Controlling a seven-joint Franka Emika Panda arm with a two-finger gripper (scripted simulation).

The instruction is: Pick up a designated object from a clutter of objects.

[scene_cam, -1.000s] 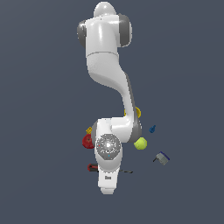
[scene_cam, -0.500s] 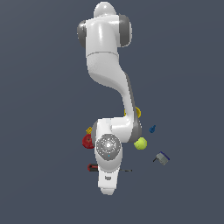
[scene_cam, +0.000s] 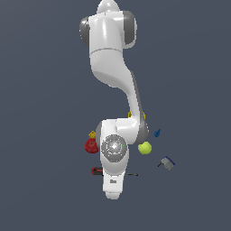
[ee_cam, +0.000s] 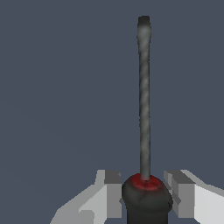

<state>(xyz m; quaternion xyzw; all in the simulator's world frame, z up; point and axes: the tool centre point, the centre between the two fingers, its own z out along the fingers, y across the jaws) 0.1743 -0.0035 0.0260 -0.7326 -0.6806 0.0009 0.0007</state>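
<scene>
robot hand poised around a screwdriver handle

a white robot arm (scene_cam: 113,67) reaches down over a plain dark grey floor (scene_cam: 45,90) in a rendered scene. in the wrist view, the gripper (ee_cam: 145,192) has its two pale fingers (ee_cam: 113,192) set either side of the handle of a screwdriver (ee_cam: 144,131). the handle is black with a red collar, and a thin dark shaft runs away from it. the fingers look narrow, just beside the handle, with a slim gap on each side; whether they already press on it cannot be told.

in the exterior view, the arm's wrist covers most of the screwdriver. only the red-and-black end of the handle (scene_cam: 96,171) shows at the exterior view's left, and the shaft tip at its right. nearby lie a red fruit (scene_cam: 91,145), a yellow-green ball (scene_cam: 145,148), a small yellow piece (scene_cam: 92,134), a small blue piece (scene_cam: 157,133) and a grey-blue block (scene_cam: 167,163). all sit apart from the screwdriver.

what could go wrong, as a judgement: the handle is round, so an off-centre squeeze could make it roll or slip out. the grip is near the tool's middle, where the handle meets the shaft, but on lifting the tool may still tip.

no brand, label or writing can be read anywhere.
</scene>
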